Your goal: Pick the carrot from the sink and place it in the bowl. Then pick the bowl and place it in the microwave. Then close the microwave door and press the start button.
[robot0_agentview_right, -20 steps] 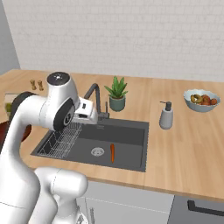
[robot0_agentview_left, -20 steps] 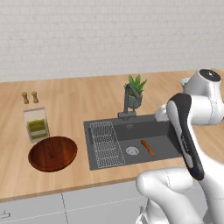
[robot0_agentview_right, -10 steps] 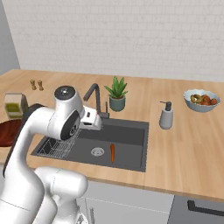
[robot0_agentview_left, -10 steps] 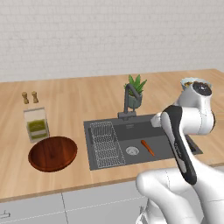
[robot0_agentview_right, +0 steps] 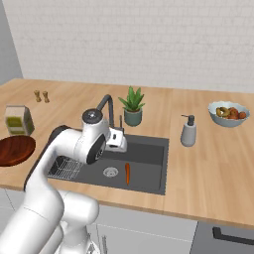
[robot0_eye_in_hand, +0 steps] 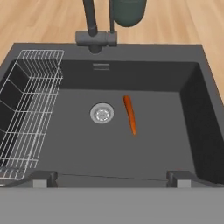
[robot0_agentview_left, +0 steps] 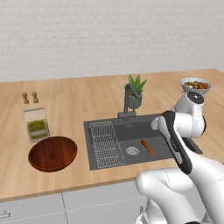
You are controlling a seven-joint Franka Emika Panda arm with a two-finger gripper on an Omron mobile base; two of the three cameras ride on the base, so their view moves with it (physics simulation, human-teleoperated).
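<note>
The carrot (robot0_eye_in_hand: 130, 114) lies on the floor of the dark sink (robot0_eye_in_hand: 144, 151), just right of the round drain, and is also seen as the carrot (robot0_agentview_left: 147, 147) (robot0_agentview_right: 127, 173). My gripper (robot0_eye_in_hand: 111, 179) hovers above the sink's near edge, looking down at the carrot, open with nothing between its fingers. Both dark fingertips (robot0_eye_in_hand: 41, 178) stand far apart. The reddish-brown wooden bowl (robot0_agentview_left: 53, 153) (robot0_agentview_right: 15, 150) rests empty on the counter left of the sink (robot0_agentview_left: 135, 133). The microwave and its door are out of view.
A wire rack (robot0_eye_in_hand: 26, 113) fills the sink's left side. The dark faucet (robot0_agentview_left: 127, 103) and a potted plant (robot0_agentview_left: 135, 92) stand behind the basin. A soap dispenser (robot0_agentview_right: 188, 131) and a pale fruit bowl (robot0_agentview_right: 228, 113) are to the right; a box (robot0_agentview_left: 36, 124) and shakers (robot0_agentview_left: 29, 97) to the left.
The arm has swung its hand down and to the right, toward the middle of the sink. The carrot and the bowl have stayed put.
</note>
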